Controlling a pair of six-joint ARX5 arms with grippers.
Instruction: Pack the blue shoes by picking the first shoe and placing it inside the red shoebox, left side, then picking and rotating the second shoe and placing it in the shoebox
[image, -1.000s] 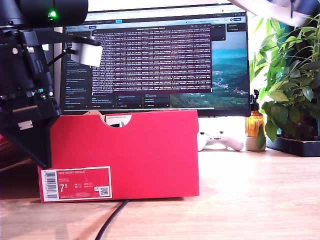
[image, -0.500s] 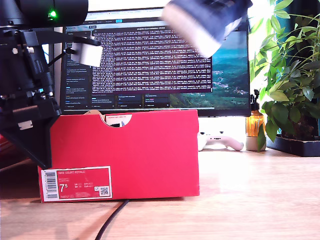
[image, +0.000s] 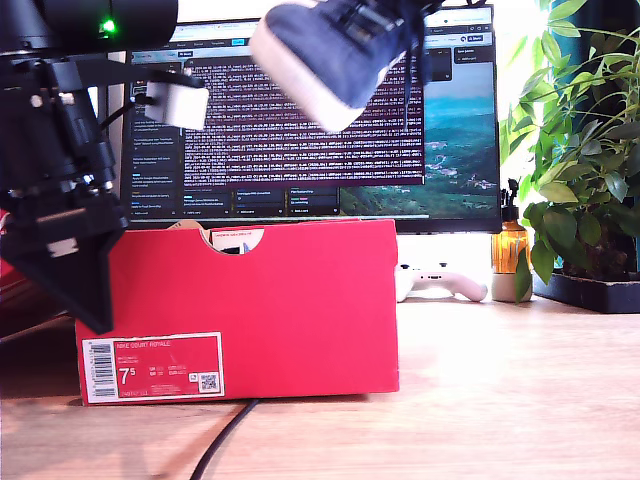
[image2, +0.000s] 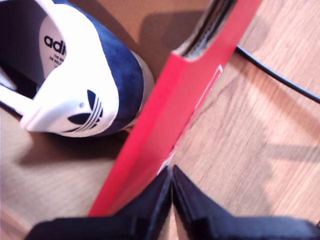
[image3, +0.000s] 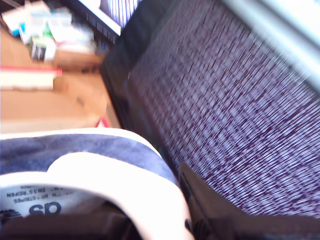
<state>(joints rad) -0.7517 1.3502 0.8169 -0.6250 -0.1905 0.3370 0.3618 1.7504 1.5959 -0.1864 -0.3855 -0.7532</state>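
One of the blue shoes (image: 322, 52) hangs high above the red shoebox (image: 290, 300) in the exterior view, sole tilted down toward that view's right. My second gripper (image3: 150, 226) is shut on it at the heel, where the shoe's white lining (image3: 95, 175) fills the second wrist view. Another blue shoe (image2: 95, 75) lies inside the box, its white heel tab close to the red wall (image2: 165, 125). My first gripper (image2: 172, 172) is shut with nothing in it, just outside that wall, at the box's end on the exterior view's left (image: 92, 312).
A large monitor (image: 330, 110) stands behind the box. On the exterior view's right are a white game controller (image: 440, 282), an amber pump bottle (image: 510, 250) and a leafy plant (image: 580, 150). A black cable (image: 225, 440) runs across the wooden table in front of the box.
The held shoe has swung in from the exterior view's upper right, leftward and lower, to above the box. The first arm has barely shifted.
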